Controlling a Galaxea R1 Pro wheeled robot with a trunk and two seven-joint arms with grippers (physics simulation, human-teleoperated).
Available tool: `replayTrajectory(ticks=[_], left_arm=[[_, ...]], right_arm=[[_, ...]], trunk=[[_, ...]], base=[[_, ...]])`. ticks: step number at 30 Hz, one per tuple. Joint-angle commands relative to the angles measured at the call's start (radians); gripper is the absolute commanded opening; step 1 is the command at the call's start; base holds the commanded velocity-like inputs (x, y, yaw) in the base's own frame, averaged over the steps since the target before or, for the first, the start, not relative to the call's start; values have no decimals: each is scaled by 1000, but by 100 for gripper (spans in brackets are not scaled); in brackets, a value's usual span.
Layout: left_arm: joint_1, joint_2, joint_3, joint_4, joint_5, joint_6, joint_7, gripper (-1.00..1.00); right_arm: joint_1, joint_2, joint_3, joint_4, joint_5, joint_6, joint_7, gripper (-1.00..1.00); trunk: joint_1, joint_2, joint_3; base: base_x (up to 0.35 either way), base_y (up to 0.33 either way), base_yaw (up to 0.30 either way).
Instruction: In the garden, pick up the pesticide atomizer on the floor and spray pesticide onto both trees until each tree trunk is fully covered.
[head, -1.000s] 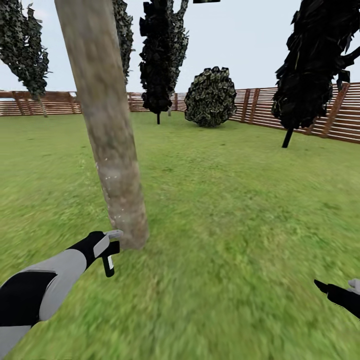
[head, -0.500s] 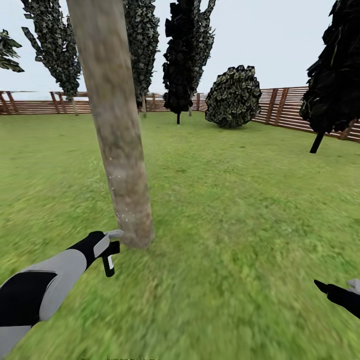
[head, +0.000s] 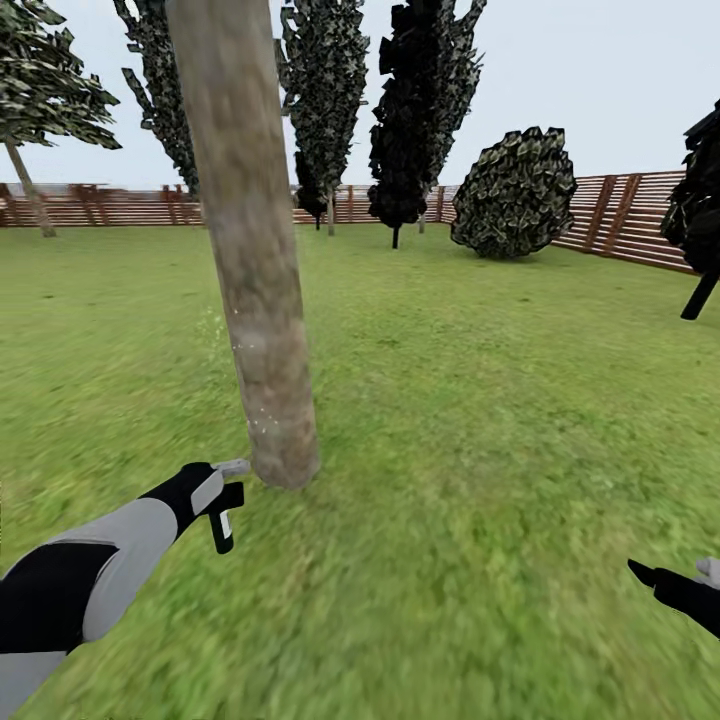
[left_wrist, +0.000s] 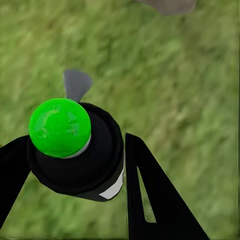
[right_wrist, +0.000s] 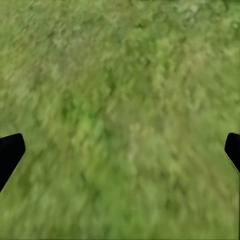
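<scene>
The left gripper (head: 222, 490) holds the atomizer (head: 223, 515) low at near left, its nozzle just beside the base of a pale trunk (head: 255, 260). Whitish speckles (head: 262, 425) dot the trunk's lower part. The right gripper (head: 680, 585) hangs over lawn (head: 480, 420) at near right. A slatted fence (head: 620, 215) runs far behind.

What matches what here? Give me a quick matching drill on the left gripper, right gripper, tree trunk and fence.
Column 1:
1. left gripper
2. right gripper
3. tree trunk
4. fence

Column 2:
A. brown horizontal slats ringing the lawn
B. open over bare grass
C. shut on the pesticide atomizer
D. pale, with whitish speckles low down

Pairs: 1-C, 2-B, 3-D, 4-A
</scene>
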Motion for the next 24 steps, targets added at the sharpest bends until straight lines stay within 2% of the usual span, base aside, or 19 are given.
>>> replayTrajectory(ticks=[1,9,17,22,24], left_arm=[[0,0,0,0,0,-1,0,-100],[1,0,0,1,0,-18,0,-100],[0,0,0,1,0,-18,1,-100],[1,0,-1,-3,-3,-16,0,-100],[1,3,-1,-44,-6,-10,3,-100]], right_arm=[[0,0,0,0,0,0,0,100],[0,0,0,0,0,0,0,100],[0,0,0,0,0,0,0,100],[0,-1,0,0,0,0,0,100],[0,-1,0,0,0,0,0,100]], trunk=[[0,0,0],[0,0,0],[0,0,0],[0,0,0],[0,0,0]], base=[[50,-325,80],[155,-305,34],[165,-291,198],[26,-58,18],[3,-6,2]])
